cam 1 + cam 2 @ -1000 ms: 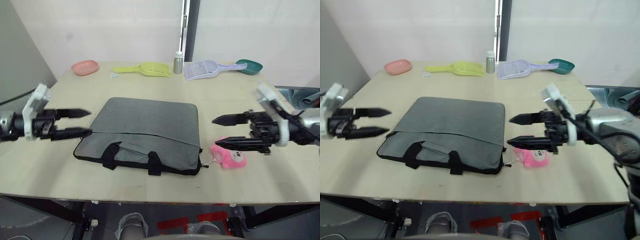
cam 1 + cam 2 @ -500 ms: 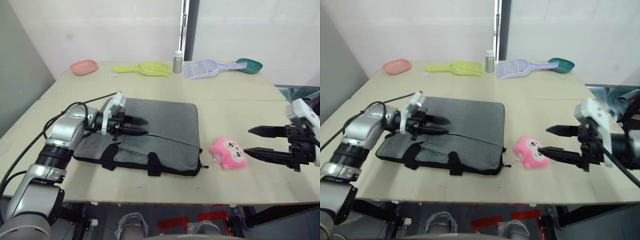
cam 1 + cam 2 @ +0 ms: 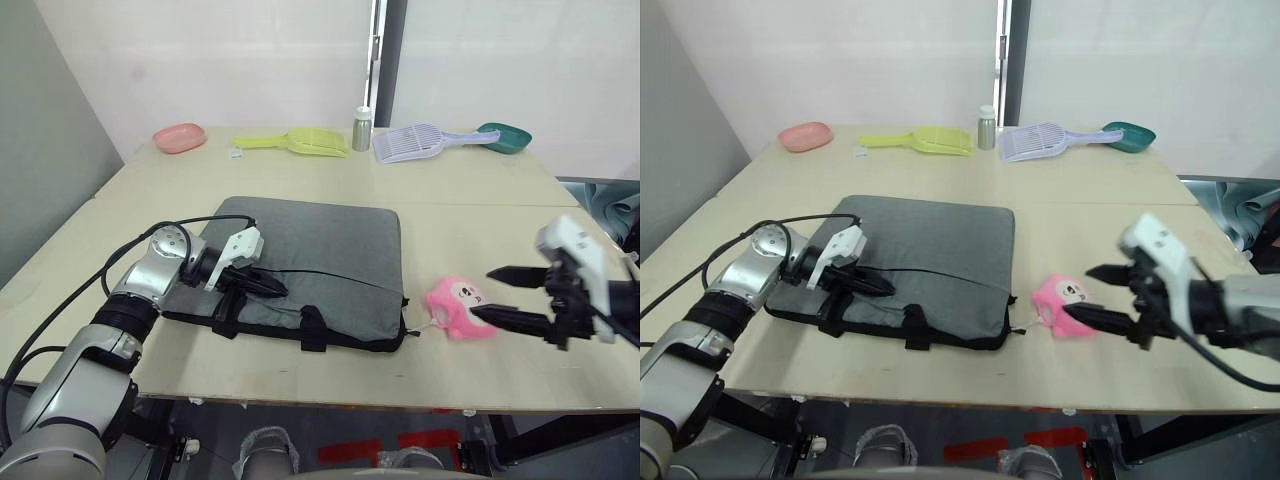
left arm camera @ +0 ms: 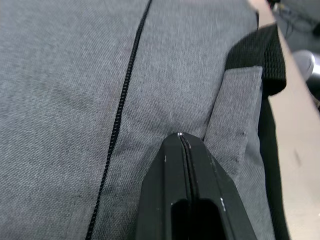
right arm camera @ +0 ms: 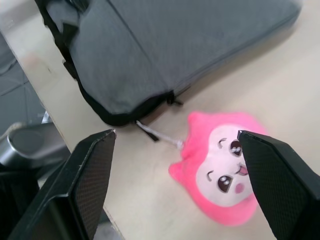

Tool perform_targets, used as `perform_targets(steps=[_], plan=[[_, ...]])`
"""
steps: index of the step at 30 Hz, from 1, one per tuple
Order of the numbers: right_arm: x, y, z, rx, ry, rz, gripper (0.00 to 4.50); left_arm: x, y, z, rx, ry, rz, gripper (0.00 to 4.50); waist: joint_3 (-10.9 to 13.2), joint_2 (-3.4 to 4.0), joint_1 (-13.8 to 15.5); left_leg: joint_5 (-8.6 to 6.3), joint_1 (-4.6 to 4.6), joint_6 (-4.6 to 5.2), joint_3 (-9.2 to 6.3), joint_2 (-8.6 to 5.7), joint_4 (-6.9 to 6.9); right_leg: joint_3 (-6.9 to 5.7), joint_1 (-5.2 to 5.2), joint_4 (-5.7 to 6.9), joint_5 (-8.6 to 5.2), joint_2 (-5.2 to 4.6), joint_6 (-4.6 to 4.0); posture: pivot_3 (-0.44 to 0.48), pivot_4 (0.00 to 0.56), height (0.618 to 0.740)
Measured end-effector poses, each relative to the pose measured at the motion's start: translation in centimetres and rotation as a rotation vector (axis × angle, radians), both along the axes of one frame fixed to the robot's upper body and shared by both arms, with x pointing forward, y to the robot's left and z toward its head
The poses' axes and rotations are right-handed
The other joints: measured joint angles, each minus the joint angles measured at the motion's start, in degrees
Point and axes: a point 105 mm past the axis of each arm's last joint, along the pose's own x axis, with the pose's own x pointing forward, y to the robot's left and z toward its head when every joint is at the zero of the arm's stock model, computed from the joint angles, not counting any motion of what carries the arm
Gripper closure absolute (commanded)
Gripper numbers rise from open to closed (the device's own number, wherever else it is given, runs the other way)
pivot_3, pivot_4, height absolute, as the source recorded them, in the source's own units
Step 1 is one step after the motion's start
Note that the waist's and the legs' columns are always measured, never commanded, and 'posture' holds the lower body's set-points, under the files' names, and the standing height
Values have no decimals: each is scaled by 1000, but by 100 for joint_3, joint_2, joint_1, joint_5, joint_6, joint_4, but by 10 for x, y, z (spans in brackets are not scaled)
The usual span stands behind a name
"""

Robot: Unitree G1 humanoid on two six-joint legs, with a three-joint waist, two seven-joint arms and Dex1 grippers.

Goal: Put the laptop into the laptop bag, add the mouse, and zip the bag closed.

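The left tool (image 3: 268,287) rests on top of the laptop bag (image 3: 310,255), its two black fingers (image 4: 185,175) pressed together with nothing between them. The tips lie on the grey fabric close to the black zip line (image 4: 122,107) and next to the base of one strap handle (image 4: 255,60).

The laptop bag lies flat near the middle of the worktop (image 3: 300,190), closer to the front edge, with its two black handles (image 3: 312,327) turned toward that edge.

The right tool (image 3: 505,296) hangs above the worktop near its right edge, fingers spread wide and empty, pointing toward a pink plush toy (image 3: 462,309). The toy lies just beside the bag's front right corner, and a thin cord (image 5: 157,136) runs from it to that corner.

Along the back edge of the worktop stand a pink dish (image 3: 179,137), a yellow scoop (image 3: 298,142), a small metal bottle (image 3: 361,128), a pale purple scoop (image 3: 420,141) and a green bowl (image 3: 503,137), all well apart from the bag.
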Motion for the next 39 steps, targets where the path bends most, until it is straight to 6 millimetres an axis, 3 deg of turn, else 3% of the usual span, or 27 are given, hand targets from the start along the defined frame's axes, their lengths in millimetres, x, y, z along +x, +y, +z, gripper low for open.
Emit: perform_targets(steps=[6, 11, 14, 23, 24, 28, 32, 39], plan=[[26, -9, -16, -54, 31, -69, 411, -5, 1, -3, 14, -27, -28, 4455, -19, 25, -22, 0, -7, -1, 1, -6, -23, -6, -1, -21, -3, -5, 10, 0, 150, 740], [33, -11, -35, -165, 43, -30, 411, -7, 0, -4, 16, -30, -39, 4455, -30, 33, -16, -1, -10, -1, 0, -7, -35, -15, 3, -48, -2, -6, 13, 0, 150, 740], [37, -6, -48, -197, 52, 2, 1240, -8, 0, -5, 15, -25, -39, 4500, -35, 37, -34, -2, -9, -1, 1, -10, -37, -14, 4, -50, -1, -9, 13, 0, 150, 740], [39, 3, -47, -163, 46, 63, 4307, -7, -2, -6, 39, -38, -49, 4500, -40, 41, -41, -3, -7, 3, 1, -25, -37, -15, 10, -53, 0, -24, 15, 0, 150, 740], [38, 4, -47, -161, 47, 68, 4467, -7, -3, -6, 42, -44, -53, 4500, -40, 41, -41, -3, -7, 3, 1, -25, -37, -15, 14, -53, 0, -25, 15, 0, 150, 740], [42, 7, -45, -157, 26, 70, 4467, -6, -2, -7, 70, -82, -76, 4500, -49, 46, -54, -3, 2, 3, 1, -26, -36, -13, 27, -53, 0, -28, 16, 0, 150, 740], [61, 16, -31, -164, -69, 55, 4467, -6, -2, -10, 90, -106, -92, 4500, -82, 81, -94, -2, 6, 4, 3, -31, -36, -11, 29, -50, 2, -34, 19, 0, 150, 740], [93, 9, -22, -267, -174, 13, 4467, -7, -2, -11, 96, -129, -110, 4500, -100, 87, -127, -2, 2, 4, 6, -40, -39, -14, 30, -56, 1, -44, 21, 0, 150, 740]])
